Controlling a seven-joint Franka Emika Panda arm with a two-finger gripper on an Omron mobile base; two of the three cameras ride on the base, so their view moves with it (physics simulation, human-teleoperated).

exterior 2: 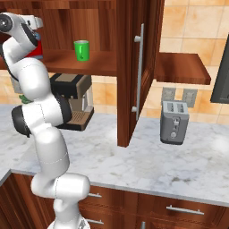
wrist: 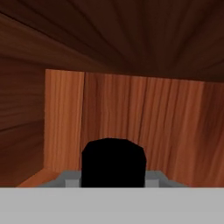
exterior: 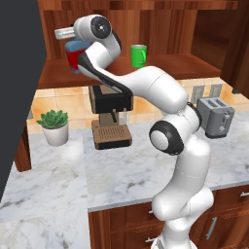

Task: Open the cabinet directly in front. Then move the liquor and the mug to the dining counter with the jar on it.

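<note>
Liquor: squat red bottle with a blue-grey top, standing on the reddish-brown wooden cabinet shelf at its left end, upright as far as can be judged. Cabinet is already open; 1 door with its long grey bar handle swings out toward the robot in the right base view.

Step in hand, as I judge it: grasping the liquor, the first of 2 items to carry. White arm's hand is reached into the cabinet, directly over and beside the bottle. In the hand view a black rounded cap sits dead centre at the bottom, against the wooden back wall, so the bottle lies right at the jaws. Whether they are clamped on it or only around it: cannot tell.

Small bright green mug stands on the same shelf, well apart to the right, untouched.

Next move calls for a firm hold, then a lift clear of the shelf and a withdrawal past the door, before driving to the dining desk.
</note>
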